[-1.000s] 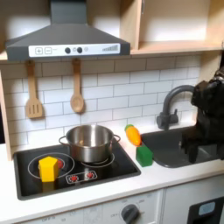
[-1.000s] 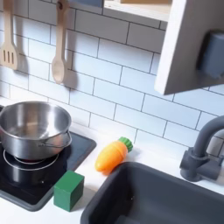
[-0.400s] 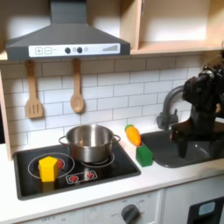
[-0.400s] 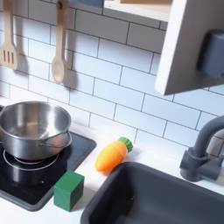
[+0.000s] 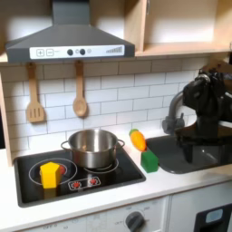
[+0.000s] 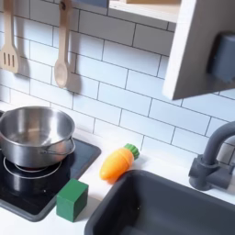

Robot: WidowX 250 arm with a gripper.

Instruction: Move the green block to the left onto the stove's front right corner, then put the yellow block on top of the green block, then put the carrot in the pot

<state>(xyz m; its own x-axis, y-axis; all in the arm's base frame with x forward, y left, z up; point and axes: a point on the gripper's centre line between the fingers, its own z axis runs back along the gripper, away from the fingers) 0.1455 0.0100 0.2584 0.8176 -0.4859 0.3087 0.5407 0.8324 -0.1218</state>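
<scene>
First exterior view: jaws (image 5: pixel 193 138) blurred, unclear.

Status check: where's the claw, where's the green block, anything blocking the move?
Claw over the sink, state unclear, holding nothing seen. Green block on counter between stove and sink, untouched. Carrot just behind it.

A small bright green cube (image 6: pixel 72 199) sits off the black red-ringed cooktop's (image 5: pixel 109 177) corner; the stubby orange carrot (image 6: pixel 118 162) (green tip up) lies behind it. The shiny steel two-handled pot (image 5: pixel 92 147) occupies the right burner, the yellow cube (image 5: pixel 51 174) the left one.
</scene>
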